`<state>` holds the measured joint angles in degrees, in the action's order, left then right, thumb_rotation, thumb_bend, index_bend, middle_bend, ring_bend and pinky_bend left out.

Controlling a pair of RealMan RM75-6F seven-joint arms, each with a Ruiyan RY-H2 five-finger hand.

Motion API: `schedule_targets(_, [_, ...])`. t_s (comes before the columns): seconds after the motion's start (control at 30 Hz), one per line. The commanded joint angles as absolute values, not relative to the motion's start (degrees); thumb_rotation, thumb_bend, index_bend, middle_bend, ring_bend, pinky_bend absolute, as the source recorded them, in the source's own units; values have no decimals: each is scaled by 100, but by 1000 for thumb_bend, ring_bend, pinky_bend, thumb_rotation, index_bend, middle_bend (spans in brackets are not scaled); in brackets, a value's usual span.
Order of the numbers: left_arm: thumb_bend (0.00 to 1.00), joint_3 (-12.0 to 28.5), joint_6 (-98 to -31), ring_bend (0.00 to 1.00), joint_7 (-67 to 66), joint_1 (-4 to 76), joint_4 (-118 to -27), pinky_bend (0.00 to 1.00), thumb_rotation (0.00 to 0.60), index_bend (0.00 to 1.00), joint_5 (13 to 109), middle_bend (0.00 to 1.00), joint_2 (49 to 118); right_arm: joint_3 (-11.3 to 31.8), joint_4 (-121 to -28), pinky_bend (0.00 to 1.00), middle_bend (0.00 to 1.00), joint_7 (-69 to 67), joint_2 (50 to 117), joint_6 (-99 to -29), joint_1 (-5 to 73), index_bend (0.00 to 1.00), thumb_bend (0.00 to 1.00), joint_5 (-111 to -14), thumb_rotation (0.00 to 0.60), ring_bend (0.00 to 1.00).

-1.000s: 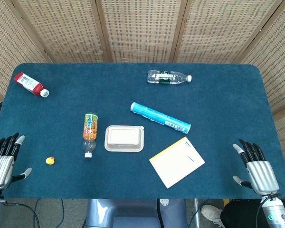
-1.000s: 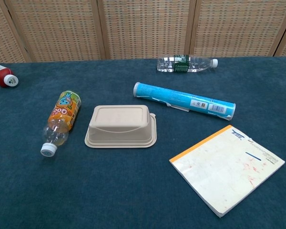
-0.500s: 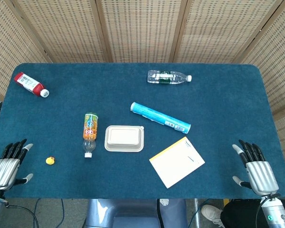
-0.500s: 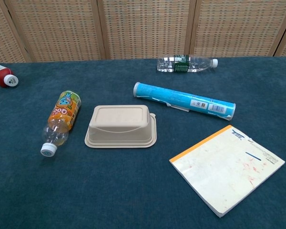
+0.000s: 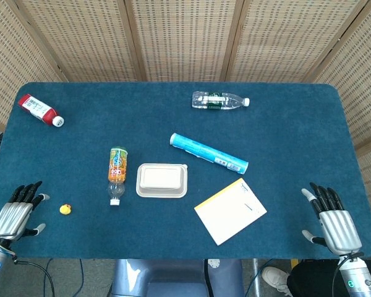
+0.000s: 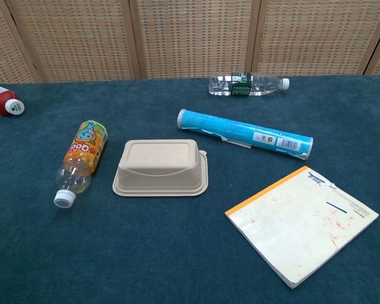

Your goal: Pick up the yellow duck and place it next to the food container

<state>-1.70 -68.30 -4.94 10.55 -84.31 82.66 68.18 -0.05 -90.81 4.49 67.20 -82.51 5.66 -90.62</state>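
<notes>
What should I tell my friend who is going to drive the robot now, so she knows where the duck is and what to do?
Left hand: open, holding nothing, at the near left table edge, close to the yellow duck but not touching it.
Right hand: open, holding nothing, at the near right edge.
The duck sits on the blue table, left of the orange drink bottle. The food container lies closed just right of that bottle.
Done: nothing yet.
Left: grasp the duck, probably with the left hand, lift it and set it beside the container.
</notes>
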Motion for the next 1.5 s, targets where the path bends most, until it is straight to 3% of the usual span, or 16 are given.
schedule_targets(0.03, [245, -161, -6680, 0, -484, 1131, -8319, 0, 600, 286, 8180, 0, 6895, -7, -9082, 0, 0, 443, 6719, -8243, 569, 94, 0, -9060, 600, 0])
schedule_targets(0.43, [248, -41, -6135, 0, -510, 1425, -7884, 0, 600, 303, 7836, 0, 7217, -4, -9076, 0, 0, 435, 6722, -8223, 577, 94, 0, -9045, 600, 0])
schedule_targets(1.5, [278, -3, -5702, 0, -757, 1776, -7729, 0, 600, 365, 7496, 0, 7709, 2, -9074, 0, 0, 363, 6705, -8206, 588, 94, 0, -9029, 600, 0])
